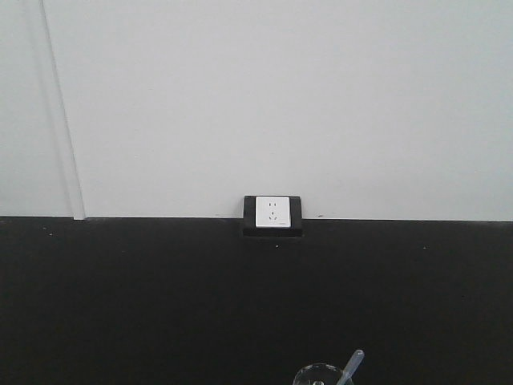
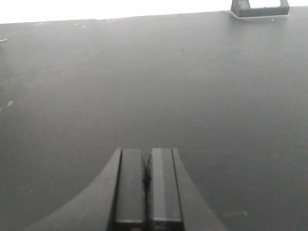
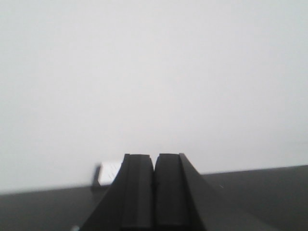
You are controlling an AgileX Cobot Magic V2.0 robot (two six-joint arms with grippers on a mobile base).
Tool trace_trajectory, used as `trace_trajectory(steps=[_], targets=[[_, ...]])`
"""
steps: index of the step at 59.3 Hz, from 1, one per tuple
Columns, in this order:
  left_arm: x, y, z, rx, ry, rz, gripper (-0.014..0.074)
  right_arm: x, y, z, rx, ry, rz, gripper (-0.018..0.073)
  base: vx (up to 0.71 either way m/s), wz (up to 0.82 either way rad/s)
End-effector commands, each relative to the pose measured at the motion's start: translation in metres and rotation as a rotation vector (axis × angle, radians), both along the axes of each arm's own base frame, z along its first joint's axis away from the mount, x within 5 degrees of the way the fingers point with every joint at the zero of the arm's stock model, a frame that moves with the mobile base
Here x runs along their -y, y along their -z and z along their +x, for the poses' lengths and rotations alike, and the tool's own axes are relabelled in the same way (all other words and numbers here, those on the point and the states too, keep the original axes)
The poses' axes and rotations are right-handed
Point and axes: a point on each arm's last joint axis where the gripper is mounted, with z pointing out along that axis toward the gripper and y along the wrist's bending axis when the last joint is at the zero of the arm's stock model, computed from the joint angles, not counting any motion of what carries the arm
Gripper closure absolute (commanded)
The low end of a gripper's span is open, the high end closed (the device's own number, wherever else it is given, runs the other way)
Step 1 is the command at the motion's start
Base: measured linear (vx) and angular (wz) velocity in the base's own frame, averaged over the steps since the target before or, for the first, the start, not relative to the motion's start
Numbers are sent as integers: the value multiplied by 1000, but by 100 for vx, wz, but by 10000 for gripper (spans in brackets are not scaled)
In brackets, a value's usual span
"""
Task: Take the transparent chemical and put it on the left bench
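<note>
Beaker [image 1: 317,375], clear glass, bluish pipette [image 1: 353,363]

I see the worktop [image 1: 120,305] running across below the wall [image 1: 280,96], with the wall socket [image 1: 272,212] at its back edge, near the middle, against the wall. Nearest me, right of the socket, is the rim of a beaker [image 1: 321,375], with a pipette [image 1: 353,365] in it leaning right.

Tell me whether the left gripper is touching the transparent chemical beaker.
Apart. The left wrist view shows the left gripper shut with only black worktop around its fingertips; the beaker appears only in the front view.
</note>
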Motion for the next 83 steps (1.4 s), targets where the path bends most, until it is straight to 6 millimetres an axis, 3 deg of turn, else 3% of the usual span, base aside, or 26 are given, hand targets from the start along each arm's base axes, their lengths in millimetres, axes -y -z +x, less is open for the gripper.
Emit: trace_trajectory(steps=[1,9,16,28,45,54,63,69,76,83], targets=[[0,-3,-1,81,1,-14,600,0,-40,-10,158,-26,79,566,0,0],[0,-3,-1,81,1,-14,600,0,-84,-2,72,-7,43,566,0,0],[0,-3,-1,81,1,-14,600,0,-124,21,28,0,23,566,0,0],[0,-3,-1,81,1,-14,600,-1,-160,68,-47,-4,50,566,0,0],[0,-3,-1,81,1,-14,600,0,-153,101,-184,-10,129,503,0,0],[0,-3,-1,81,1,-14,600,0,-146,108,-245,-3,126,355,0,0],[0,-3,-1,81,1,-14,600,0,-140,113,-288,-2,158,80,0,0],[0,-3,-1,81,1,-14,600,0,-137,118,-307,-5,191,-49,0,0],[0,-3,-1,81,1,-14,600,0,-136,120,-313,-8,219,-131,0,0],[0,-3,-1,81,1,-14,600,-1,-131,123,-356,-20,335,-134,0,0]])
